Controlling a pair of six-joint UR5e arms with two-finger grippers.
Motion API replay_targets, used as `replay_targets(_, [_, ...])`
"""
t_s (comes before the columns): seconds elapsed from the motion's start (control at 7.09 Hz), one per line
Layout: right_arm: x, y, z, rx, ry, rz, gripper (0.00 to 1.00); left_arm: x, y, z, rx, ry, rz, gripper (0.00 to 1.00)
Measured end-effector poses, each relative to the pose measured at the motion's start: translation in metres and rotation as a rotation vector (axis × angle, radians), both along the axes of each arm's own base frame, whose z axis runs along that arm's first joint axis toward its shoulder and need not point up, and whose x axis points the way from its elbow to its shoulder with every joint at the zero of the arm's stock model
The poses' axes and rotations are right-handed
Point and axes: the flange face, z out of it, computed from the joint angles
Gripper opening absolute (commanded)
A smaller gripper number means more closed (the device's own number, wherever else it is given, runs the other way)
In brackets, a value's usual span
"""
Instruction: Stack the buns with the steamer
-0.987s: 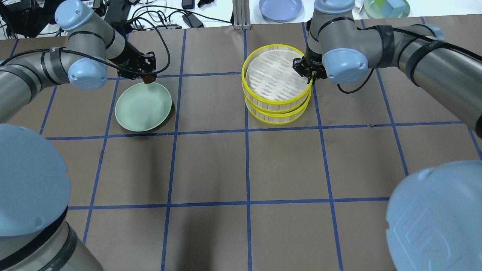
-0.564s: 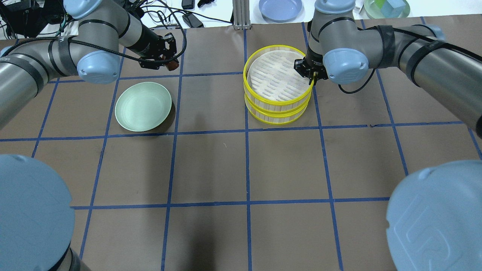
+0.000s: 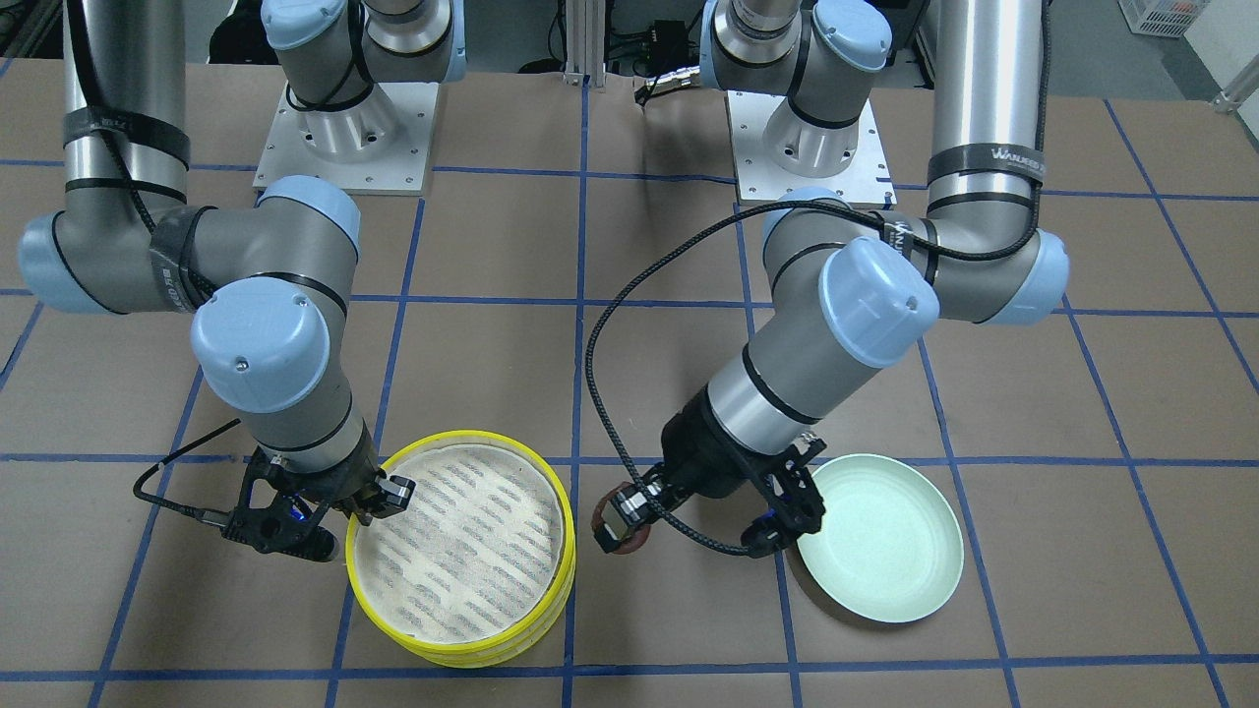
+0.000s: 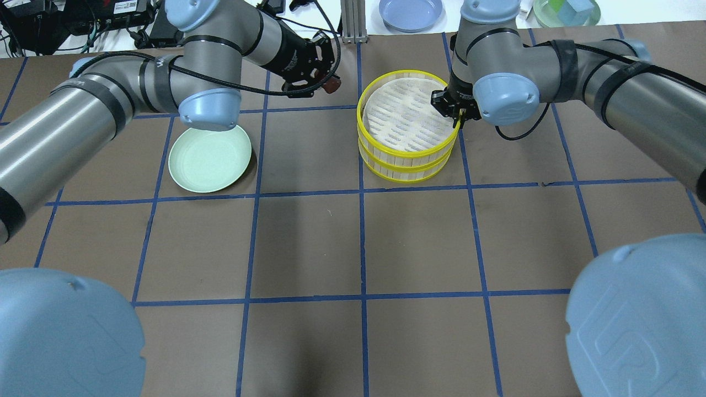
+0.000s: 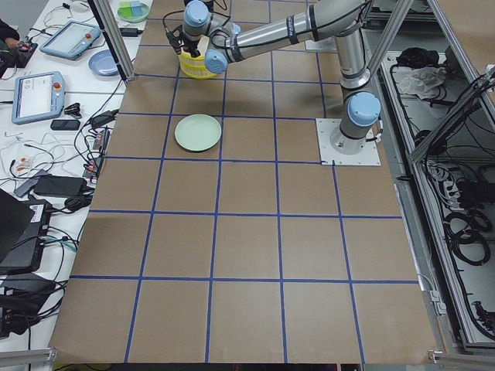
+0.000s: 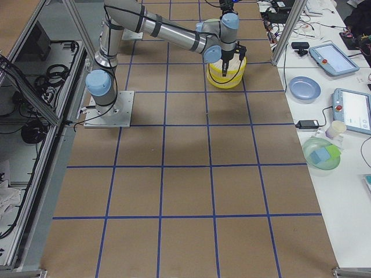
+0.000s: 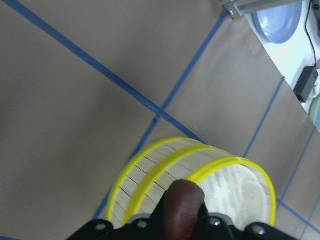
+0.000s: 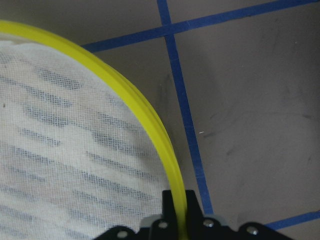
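The two-tier steamer with yellow rims and white mesh floors (image 4: 408, 156) stands stacked on the brown tabletop (image 4: 413, 242). The right jaws clamp its top rim on the side away from the pale green round plate (image 4: 209, 157). The left jaws pinch the dark reddish-brown bun (image 7: 184, 215) — aloft, just beside the steamer's plate side.

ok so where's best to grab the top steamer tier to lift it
Take the top tier by its yellow rim, from straight above, one finger inside the wall and one outside. It is round, likely too wide to span, and its thin wall stands upright. The right gripper straddles the rim this way on the right arm's side.
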Motion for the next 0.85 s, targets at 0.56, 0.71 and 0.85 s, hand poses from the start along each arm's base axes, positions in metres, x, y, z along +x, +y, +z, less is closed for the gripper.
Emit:
replay_targets(0.56, [-0.004, 0.004, 0.023, -0.027, -0.017, -0.007, 0.99, -0.055, 0.012, -0.045, 0.062, 0.033, -0.048, 0.73])
replay_targets(0.71, [-0.005, 0.013, 0.047, -0.037, -0.020, -0.006, 0.99, -0.069, 0.016, -0.057, 0.081, 0.035, -0.062, 0.95])
replay_targets(0.85, [-0.005, 0.025, 0.071, -0.035, -0.029, -0.003, 1.00, -0.080, 0.020, -0.063, 0.097, 0.041, -0.065, 1.00])
